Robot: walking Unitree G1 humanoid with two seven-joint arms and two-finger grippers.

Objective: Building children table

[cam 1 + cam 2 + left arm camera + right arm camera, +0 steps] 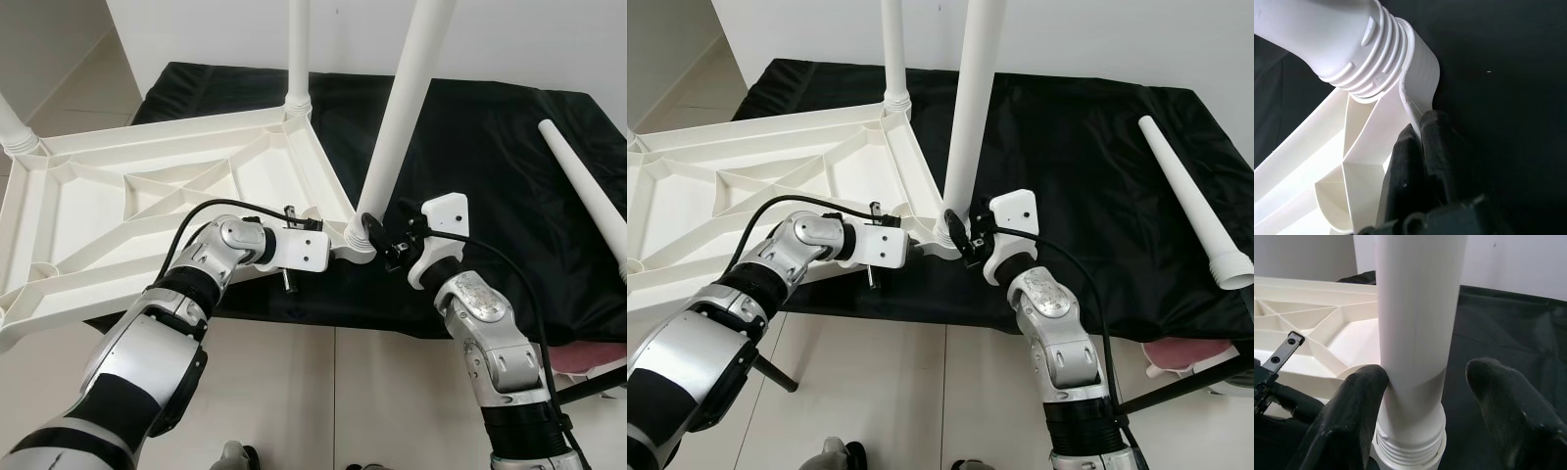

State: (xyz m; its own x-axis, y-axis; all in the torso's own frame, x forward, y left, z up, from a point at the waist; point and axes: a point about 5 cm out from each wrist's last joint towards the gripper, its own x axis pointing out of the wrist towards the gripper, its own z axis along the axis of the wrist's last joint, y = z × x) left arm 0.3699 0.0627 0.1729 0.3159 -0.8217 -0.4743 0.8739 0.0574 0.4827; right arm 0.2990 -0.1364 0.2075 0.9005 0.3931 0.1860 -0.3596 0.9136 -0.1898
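Tabletop [118, 186] rim clenched by left claw [1418, 147] | right claw [1430, 382] spread around leg [402, 117] | writing unreadable

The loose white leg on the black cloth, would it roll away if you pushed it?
Probably yes. The loose leg is round and smooth, so it would likely roll. One end is wider, so it may curve rather than roll straight. It looks like hollow plastic, probably light and stiff.
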